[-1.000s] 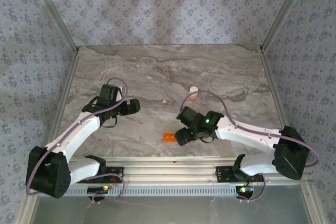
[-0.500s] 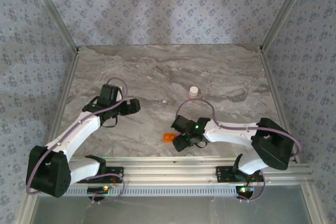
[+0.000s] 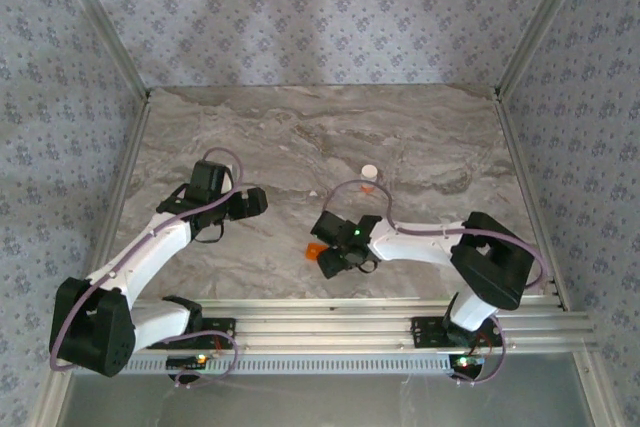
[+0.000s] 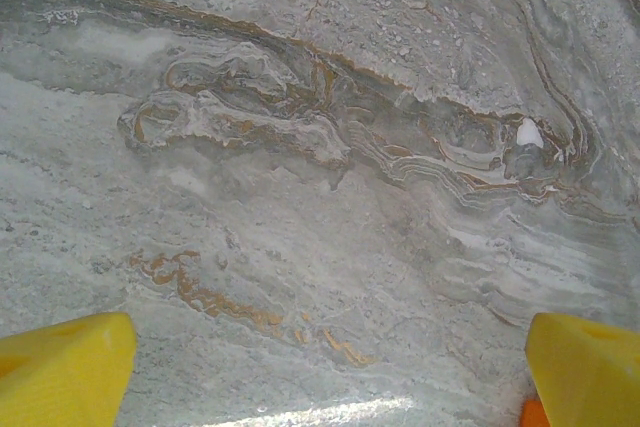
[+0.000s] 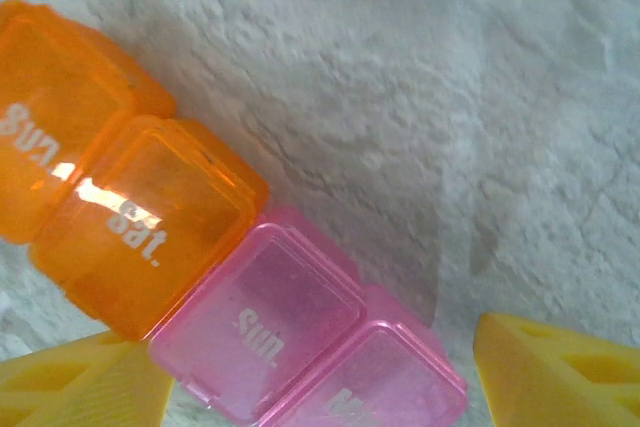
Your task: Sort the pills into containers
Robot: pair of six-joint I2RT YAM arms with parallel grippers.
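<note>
The containers (image 5: 250, 287) are a strip of closed translucent compartments lying on the marble, with orange lids marked "Sun." and "Sat." and pink ones beside them. My right gripper (image 5: 320, 382) stands open over the pink end. One yellow fingertip (image 5: 80, 387) is against the strip's edge and the other (image 5: 560, 372) stands apart from it. From above, the orange end (image 3: 315, 250) pokes out left of that gripper (image 3: 327, 259). My left gripper (image 3: 258, 202) is open above bare marble, with one small white fleck in the stone ahead of it.
A small white bottle with an orange-red band (image 3: 369, 175) stands behind the right arm's cable. Metal rails run along the near edge (image 3: 330, 327). Patterned walls close in the table on three sides.
The right arm has swung left and slightly away from me. The orange strip has shifted a little left and back with it. The left arm has stayed still.
</note>
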